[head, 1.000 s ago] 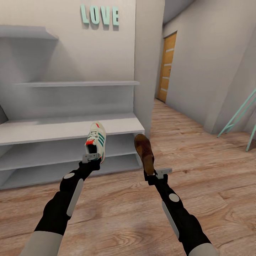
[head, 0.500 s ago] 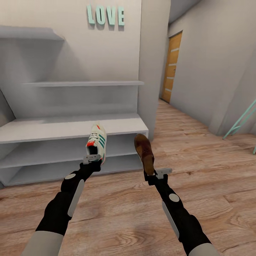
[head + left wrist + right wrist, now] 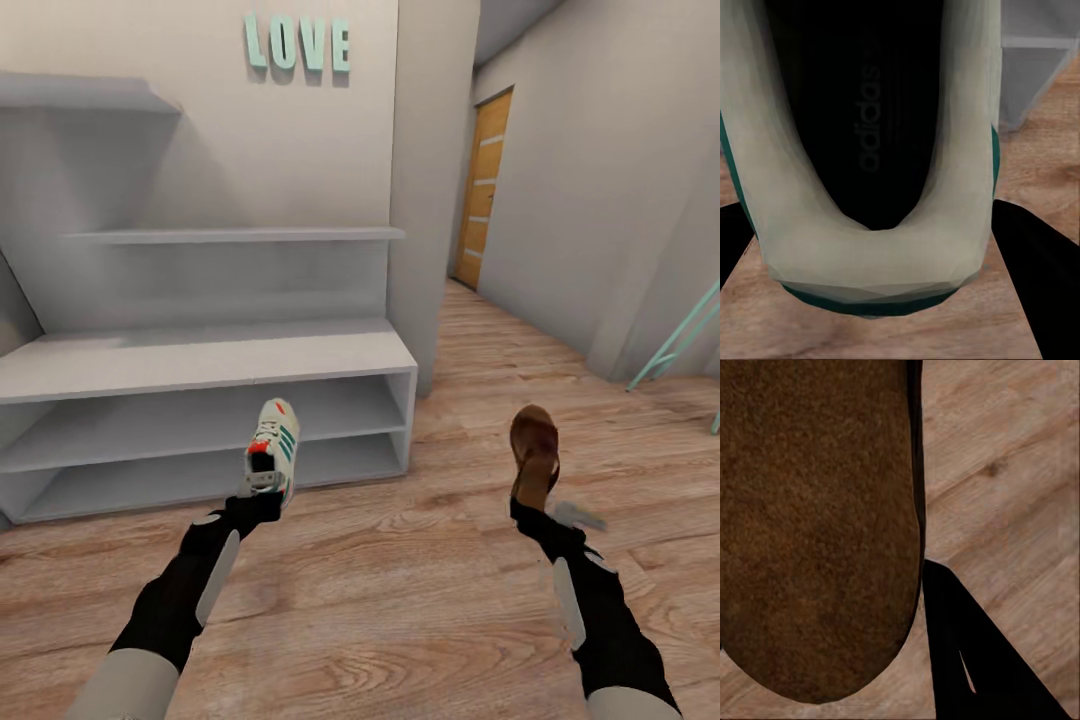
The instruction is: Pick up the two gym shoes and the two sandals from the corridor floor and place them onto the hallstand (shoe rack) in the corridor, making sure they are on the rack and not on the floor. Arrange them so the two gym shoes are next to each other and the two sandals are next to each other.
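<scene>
A white gym shoe (image 3: 274, 448) with green stripes and a red-orange tongue patch is held toe-up by my left gripper (image 3: 262, 493), which is shut on its heel, just in front of the hallstand (image 3: 200, 360). The left wrist view looks into the gym shoe's (image 3: 874, 150) dark opening, with a finger (image 3: 1035, 270) dark beside its heel. My right gripper (image 3: 528, 508) is shut on a brown sandal (image 3: 533, 452), held upright over the corridor floor (image 3: 400, 580) to the right of the rack. The sandal's sole (image 3: 817, 525) fills much of the right wrist view beside one dark finger (image 3: 967, 652).
The hallstand has a wide bench, two open compartments (image 3: 190, 440) below and floating shelves (image 3: 230, 236) above. Teal LOVE letters (image 3: 298, 44) hang on the wall. An orange door (image 3: 483, 190) stands at the corridor's far end. A teal frame (image 3: 680, 340) leans at the right.
My right arm has swung to the right with the sandal, away from the rack. The left arm has lowered the gym shoe slightly. The camera turned a little between the first two frames.
</scene>
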You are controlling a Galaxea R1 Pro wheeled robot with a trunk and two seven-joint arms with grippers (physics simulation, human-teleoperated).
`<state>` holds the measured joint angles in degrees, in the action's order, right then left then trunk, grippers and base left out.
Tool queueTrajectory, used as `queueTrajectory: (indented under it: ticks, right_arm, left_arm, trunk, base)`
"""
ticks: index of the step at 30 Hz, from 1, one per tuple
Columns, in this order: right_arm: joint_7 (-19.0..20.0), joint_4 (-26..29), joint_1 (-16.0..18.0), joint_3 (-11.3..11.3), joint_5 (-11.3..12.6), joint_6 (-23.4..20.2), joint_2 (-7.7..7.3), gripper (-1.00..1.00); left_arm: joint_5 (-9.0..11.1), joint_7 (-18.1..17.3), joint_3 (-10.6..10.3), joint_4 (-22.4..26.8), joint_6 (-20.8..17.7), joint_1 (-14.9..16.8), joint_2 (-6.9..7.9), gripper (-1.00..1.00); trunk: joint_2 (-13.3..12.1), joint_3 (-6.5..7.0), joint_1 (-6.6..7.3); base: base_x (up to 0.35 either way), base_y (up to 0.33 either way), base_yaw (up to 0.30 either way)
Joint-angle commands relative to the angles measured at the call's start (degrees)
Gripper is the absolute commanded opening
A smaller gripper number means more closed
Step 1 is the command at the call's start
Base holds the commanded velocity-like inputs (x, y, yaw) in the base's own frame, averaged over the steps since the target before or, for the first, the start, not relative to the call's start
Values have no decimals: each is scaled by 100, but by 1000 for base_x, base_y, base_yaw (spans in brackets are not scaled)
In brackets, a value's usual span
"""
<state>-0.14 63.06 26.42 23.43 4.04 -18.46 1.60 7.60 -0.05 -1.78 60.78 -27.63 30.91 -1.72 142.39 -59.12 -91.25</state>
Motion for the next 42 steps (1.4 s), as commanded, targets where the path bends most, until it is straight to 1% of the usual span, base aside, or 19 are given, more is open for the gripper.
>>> queueTrajectory:
  ticks: [1, 3, 5, 6, 7, 9, 10, 11, 13, 14, 16, 17, 18, 19, 21, 23, 31, 33, 42]
  right_arm:
    - [-13, 29, 4, 729, 34, -245, -198, -100]
    - [-5, 46, 4, 1366, 50, -456, -699, -100]
    - [-2, 53, 4, 1840, 55, -555, -1205, -100]
    - [-1, 53, 4, 1931, 55, -577, -1314, -100]
    - [-2, 52, 4, 2074, 38, -629, -1512, -100]
    - [-3, 55, 4, 2230, 16, -815, -1894, -100]
    - [-3, 56, 4, 2270, 11, -966, -2084, -100]
    - [-3, 56, 4, 2286, 9, -1056, -2179, -100]
    - [-5, 48, 4, 2332, 7, -1440, -2628, -100]
    - [-4, 45, 4, 2350, 8, -1528, -2758, -100]
    - [-4, 30, 4, 2517, 14, -1800, -3249, -100]
    - [-4, 26, 4, 2653, 11, -1876, -3441, -100]
    - [-5, 21, 4, 2797, 4, -1925, -3578, -100]
    - [-9, 17, 4, 2974, -1, -1968, -3701, -100]
    - [-34, 15, 4, 3104, -8, -1989, -3779, -100]
    - [-45, 14, 4, 3157, -18, -2000, -3810, -100]
    - [-39, 30, 4, 3181, -34, -2012, -3809, -100]
    - [-31, 31, 4, 3185, -34, -2012, -3807, -100]
    - [-30, 31, 4, 3184, -41, -2013, -3818, -100]
  left_arm:
    - [69, 2, -2, -84, -31, 2, 25, -100]
    - [67, 4, -4, -252, -33, 2, 49, -100]
    - [67, 9, -11, -443, -83, 2, 56, -100]
    - [67, 10, -10, -496, -113, 2, 57, -100]
    - [67, 12, -7, -600, -186, 2, 57, -100]
    - [64, 13, -1, -753, -344, 7, 59, -100]
    - [65, 15, 0, -794, -414, 10, 58, -100]
    - [65, 17, 1, -808, -448, 12, 57, -100]
    - [66, 24, 2, -852, -659, 36, 44, -100]
    - [66, 25, 2, -864, -744, 43, 40, -100]
    - [62, 24, 2, -918, -1227, 70, 34, -100]
    - [60, 24, 2, -934, -1504, 107, 33, -100]
    - [56, 23, 3, -945, -1740, 173, 33, -100]
    - [53, 23, 3, -953, -1969, 318, 32, -100]
    - [50, 15, 3, -935, -2127, 476, 35, -100]
    - [44, 15, 3, -908, -2195, 544, 36, -100]
    - [40, 14, 3, -891, -2238, 590, 55, -100]
    - [40, 13, 3, -888, -2227, 591, 50, -100]
    - [46, -1, 9, -884, -2101, 591, 46, -100]
  trunk:
    - [3, -5, 2]
    - [3, -5, 2]
    - [3, -5, 2]
    - [3, -5, 2]
    - [3, -5, 2]
    - [3, -5, 2]
    - [3, -5, 2]
    - [3, -5, 2]
    - [3, -5, 2]
    - [3, -5, 2]
    - [3, -5, 2]
    - [3, -5, 2]
    - [3, -5, 2]
    - [3, -5, 2]
    - [3, -5, 2]
    - [3, -5, 2]
    - [3, -5, 2]
    - [83, -47, -42]
    - [97, -320, -66]
  base:
    - [0, 0, 0]
    - [0, 0, 0]
    - [0, 0, 0]
    - [0, 0, 0]
    - [0, 0, 0]
    - [0, 0, 0]
    - [0, 0, 0]
    - [0, 0, 0]
    - [0, 0, 0]
    - [0, 0, 0]
    - [0, 0, 0]
    - [0, 0, 0]
    - [0, 0, 0]
    - [0, 0, 0]
    - [0, 0, 0]
    - [0, 0, 0]
    - [0, 0, 0]
    - [0, 0, 0]
    - [0, 0, 0]
